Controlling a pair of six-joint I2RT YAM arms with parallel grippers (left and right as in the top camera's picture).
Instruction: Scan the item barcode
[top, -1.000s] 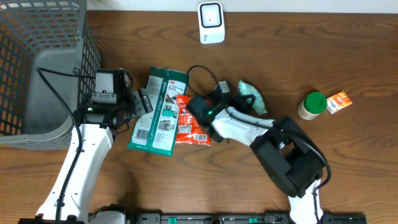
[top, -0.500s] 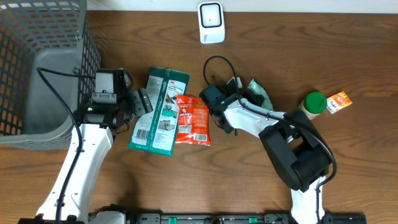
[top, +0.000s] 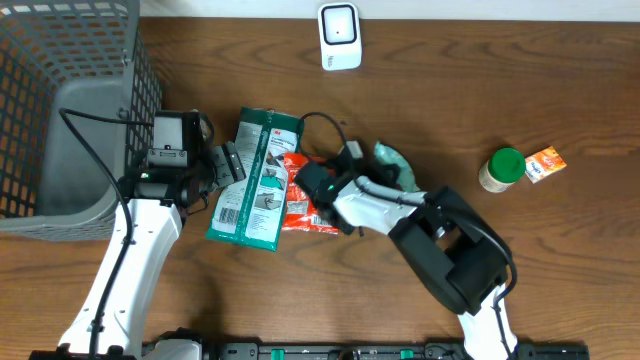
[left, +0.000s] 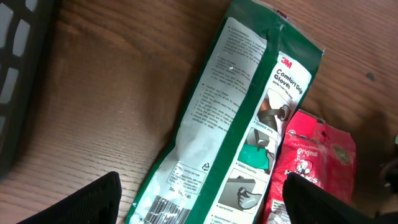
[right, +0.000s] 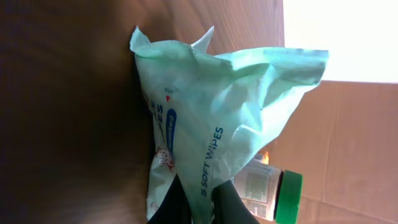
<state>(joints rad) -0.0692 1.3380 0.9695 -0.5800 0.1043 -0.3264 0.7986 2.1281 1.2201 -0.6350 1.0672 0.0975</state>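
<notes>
Right gripper (right: 200, 202) clamping wipes pack (right: 211, 118), shifted left; left gripper (left: 202, 199) open, unmoved.

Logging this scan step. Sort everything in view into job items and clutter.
Job: pale green soft-wipes plastic pack, pinched by the right gripper; white box-shaped barcode scanner.
Lying about: flat green glove packet; red snack bag; green-lidded jar; small orange box; grey mesh basket.
</notes>
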